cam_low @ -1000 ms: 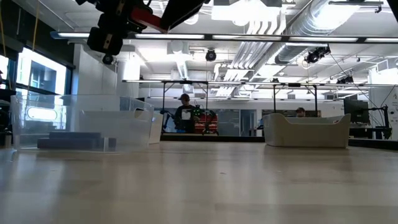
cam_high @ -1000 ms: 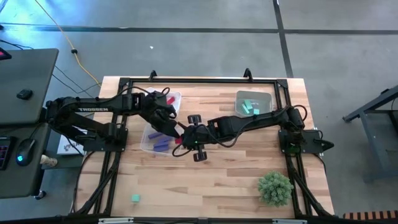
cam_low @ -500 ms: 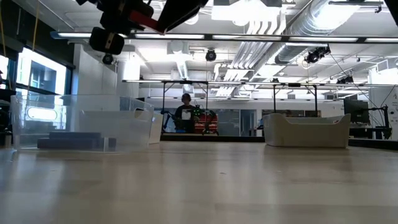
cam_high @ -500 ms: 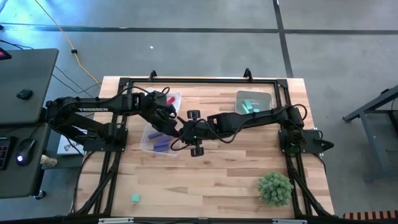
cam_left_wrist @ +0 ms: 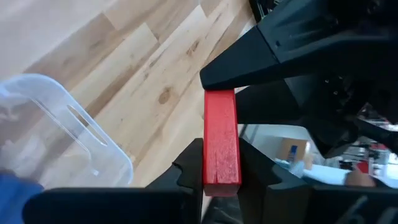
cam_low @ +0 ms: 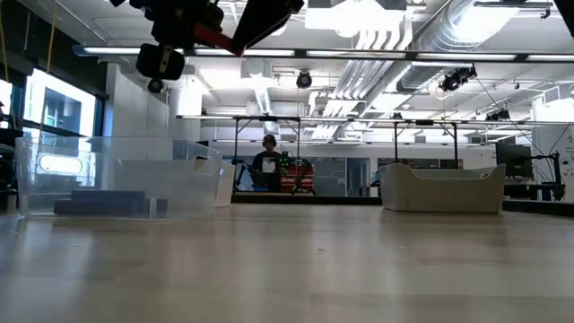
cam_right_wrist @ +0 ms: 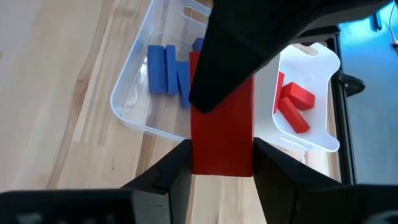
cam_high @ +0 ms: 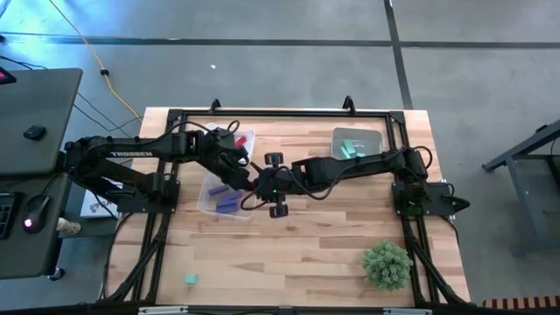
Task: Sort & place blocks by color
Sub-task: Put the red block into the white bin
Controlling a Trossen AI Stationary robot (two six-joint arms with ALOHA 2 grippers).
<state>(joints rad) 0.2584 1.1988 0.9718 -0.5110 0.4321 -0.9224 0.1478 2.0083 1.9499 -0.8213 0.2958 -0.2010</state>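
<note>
A red block (cam_left_wrist: 221, 137), a short bar, is held in the air between both grippers above the clear bin's (cam_high: 210, 203) right rim. My left gripper (cam_left_wrist: 221, 152) comes from the table's left and my right gripper (cam_right_wrist: 222, 152) from the right. They meet tip to tip (cam_high: 254, 178), each shut on one end of the bar. The low view shows the bar (cam_low: 213, 36) high above the table. Purple blocks (cam_right_wrist: 166, 67) lie in the clear bin, red blocks (cam_right_wrist: 292, 104) in the white bin (cam_high: 241, 140), and teal blocks (cam_high: 352, 149) in the far right bin. One teal cube (cam_high: 190, 278) lies near the front left. My left gripper pinches the red block's near end (cam_left_wrist: 221, 177) between its two fingers (cam_left_wrist: 189, 168), which lie along the bar; the bar is lifted clear, its far end against my right gripper. My right gripper pinches the bar's other end (cam_right_wrist: 222, 158) between its two fingers (cam_right_wrist: 177, 171), along the bar, and my left gripper's fingers cover the far part.
The bushy green plant ball (cam_high: 387, 264) stands near the front right. A black frame (cam_high: 280, 112) runs along the table's far edge and sides. Bare wood (cam_high: 289, 254) lies in the front middle. People stand in the room beyond the table (cam_low: 266, 166).
My right gripper has carried the red block toward the far edge and the left, up to my left gripper, and has held there for the last half second.
</note>
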